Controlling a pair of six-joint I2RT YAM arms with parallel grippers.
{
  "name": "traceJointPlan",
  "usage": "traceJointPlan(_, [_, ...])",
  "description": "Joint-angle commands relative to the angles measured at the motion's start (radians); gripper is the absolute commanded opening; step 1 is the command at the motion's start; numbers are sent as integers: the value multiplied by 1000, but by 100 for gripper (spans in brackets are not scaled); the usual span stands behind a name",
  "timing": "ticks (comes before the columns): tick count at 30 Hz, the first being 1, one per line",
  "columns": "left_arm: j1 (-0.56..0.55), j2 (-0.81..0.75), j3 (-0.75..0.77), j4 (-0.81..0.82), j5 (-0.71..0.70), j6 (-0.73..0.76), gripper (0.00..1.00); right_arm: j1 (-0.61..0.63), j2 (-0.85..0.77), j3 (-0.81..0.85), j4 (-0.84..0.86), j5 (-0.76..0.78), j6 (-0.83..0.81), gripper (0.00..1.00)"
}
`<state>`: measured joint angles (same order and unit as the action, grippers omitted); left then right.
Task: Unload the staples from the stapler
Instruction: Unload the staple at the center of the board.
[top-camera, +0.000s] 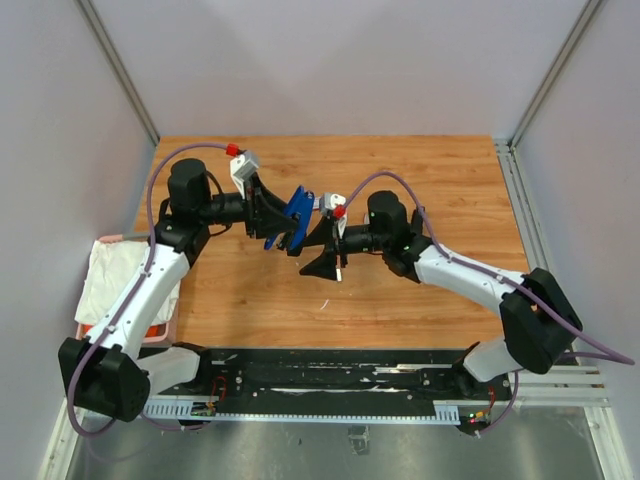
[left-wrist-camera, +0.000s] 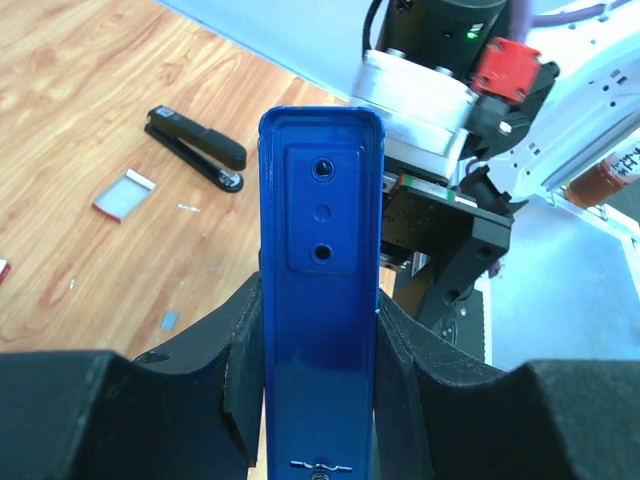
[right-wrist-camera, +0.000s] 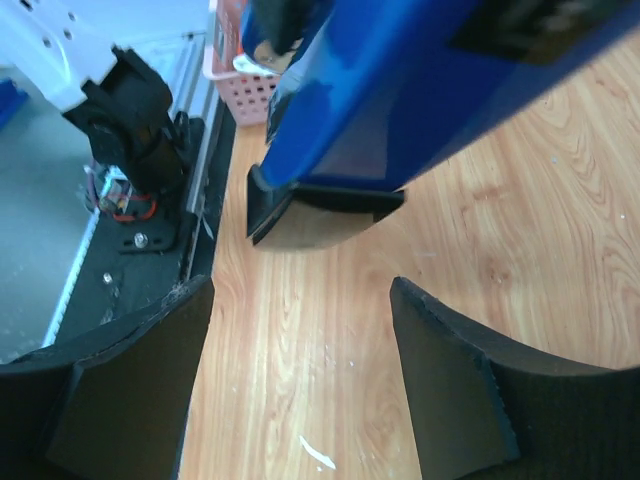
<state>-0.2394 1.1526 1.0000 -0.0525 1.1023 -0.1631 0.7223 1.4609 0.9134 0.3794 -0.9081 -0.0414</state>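
Note:
My left gripper (top-camera: 283, 220) is shut on a blue stapler (top-camera: 297, 212) and holds it above the middle of the table. In the left wrist view the stapler's underside (left-wrist-camera: 320, 200) stands upright between the two black pads, filling the gap at my left gripper (left-wrist-camera: 320, 310). My right gripper (top-camera: 313, 250) faces the stapler's free end and is open, close to it but not touching. In the right wrist view the stapler (right-wrist-camera: 400, 80) hangs above and beyond my right gripper (right-wrist-camera: 300, 300), with bare wood between the fingers. A tiny grey bar, likely staples (left-wrist-camera: 170, 320), lies on the wood.
A black stapler (left-wrist-camera: 195, 148) and a small red-and-white flat box (left-wrist-camera: 124, 193) lie on the wood beyond the blue one. A pink basket (top-camera: 165, 328) with white cloth stands at the table's left edge. A pale sliver (right-wrist-camera: 318, 453) lies below my right gripper.

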Motion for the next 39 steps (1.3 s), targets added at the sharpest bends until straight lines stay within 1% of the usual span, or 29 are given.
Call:
traceJointPlan(1, [-7, -48, -3, 101, 76, -12, 0, 9, 24, 22, 180, -24, 228, 73])
traceJointPlan(5, [-18, -52, -21, 111, 86, -9, 0, 7, 41, 42, 223, -32, 318, 71])
traceJointPlan(8, [-20, -46, -37, 125, 84, -14, 0, 7, 59, 60, 273, -49, 419, 69])
traceJointPlan(13, [-21, -34, -69, 192, 78, -63, 0, 8, 84, 87, 345, -68, 568, 59])
traceJointPlan(16, [-21, -29, -69, 194, 72, -67, 0, 8, 89, 82, 383, -66, 610, 49])
traceJointPlan(17, [-21, -30, -69, 198, 67, -72, 0, 8, 92, 82, 386, -66, 616, 47])
traceJointPlan(22, [-21, -27, -69, 213, 59, -78, 0, 7, 104, 71, 372, -61, 617, 45])
traceJointPlan(24, [-20, -26, -69, 217, 57, -79, 0, 8, 109, 68, 353, -64, 606, 45])
traceJointPlan(27, [-19, -26, -68, 223, 53, -83, 0, 8, 114, 54, 345, -67, 580, 49])
traceJointPlan(30, [-18, -30, -67, 224, 41, -85, 0, 7, 129, 53, 342, -71, 582, 49])
traceJointPlan(34, [-18, -46, -77, 224, 28, -83, 0, 8, 144, 63, 322, -76, 585, 44])
traceJointPlan(39, [-16, -67, -88, 223, 16, -78, 0, 7, 137, 68, 317, -89, 578, 36])
